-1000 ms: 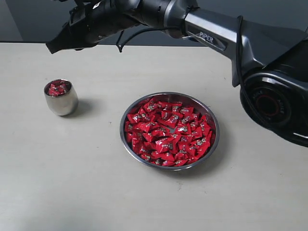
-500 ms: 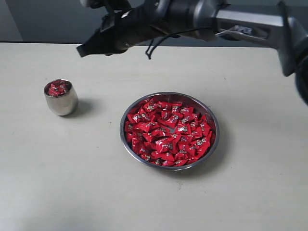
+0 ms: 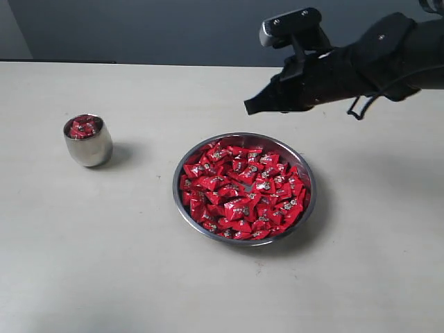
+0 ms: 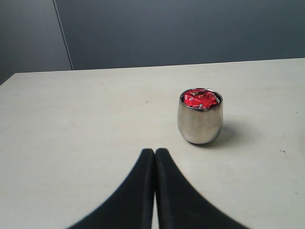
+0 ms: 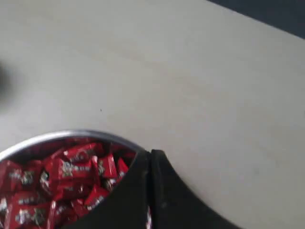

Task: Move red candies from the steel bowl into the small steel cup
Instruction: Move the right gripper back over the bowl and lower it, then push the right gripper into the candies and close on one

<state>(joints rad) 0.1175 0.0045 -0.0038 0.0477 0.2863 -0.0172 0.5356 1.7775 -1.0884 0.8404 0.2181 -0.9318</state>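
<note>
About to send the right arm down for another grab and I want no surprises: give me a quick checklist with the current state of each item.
1. Right pincer open for a grab: not ok, its jaws are shut.
2. Right pincer over the red candies: not ok, it hangs by the far rim of the steel bowl.
3. Candies left in the bowl: ok, plenty.
4. Small steel cup upright: ok.
5. Room in the cup: cannot tell, candies reach its rim.
6. Left pincer clear of the cup: ok, shut and apart from it.
</note>
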